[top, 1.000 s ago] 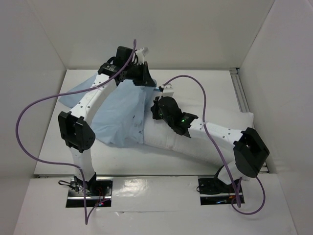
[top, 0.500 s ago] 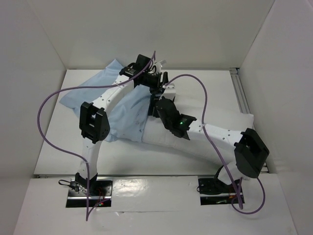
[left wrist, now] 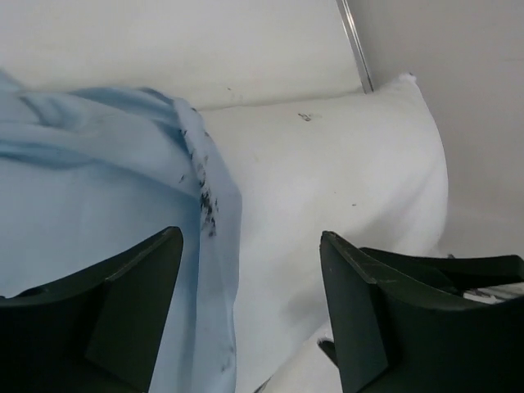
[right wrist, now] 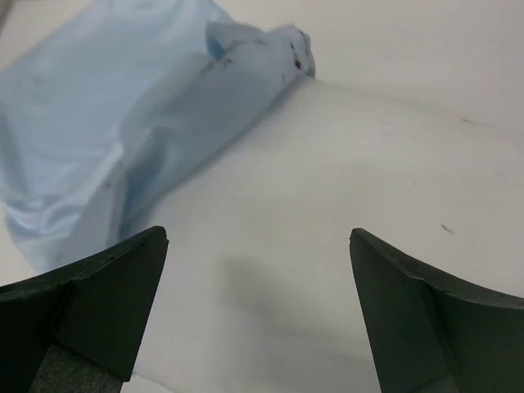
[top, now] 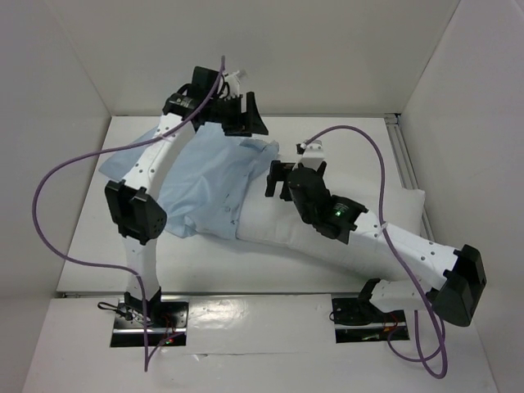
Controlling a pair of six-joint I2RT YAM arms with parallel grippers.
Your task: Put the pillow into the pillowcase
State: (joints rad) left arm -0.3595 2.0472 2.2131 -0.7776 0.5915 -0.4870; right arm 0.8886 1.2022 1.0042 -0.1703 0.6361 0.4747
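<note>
The pillow (top: 274, 233) lies flat on the table (top: 86, 246), running from the middle toward 4 o'clock in the overhead view, with its far corner near the right wall. Its 9 o'clock end is covered by the pillowcase (top: 205, 176), a wrinkled light blue sheet spreading toward 10 o'clock. We cannot tell how far the pillow reaches inside it.

In the left wrist view, the pillowcase (left wrist: 98, 188) drapes its speckled edge over the pillow (left wrist: 327, 188). The right wrist view shows the same seam, with the pillowcase (right wrist: 106, 106) at 10 o'clock and the bare pillow (right wrist: 327, 205) filling the rest.

The right gripper (top: 277, 178) hangs over the pillow just beside the cloth's edge. We see the right gripper (right wrist: 258, 246) with its jaws spread wide and nothing between them.

The left gripper (top: 243, 124) hovers at 12 o'clock, above the pillowcase's far edge. From its own camera the left gripper (left wrist: 250, 270) is likewise spread apart and grips nothing.
</note>
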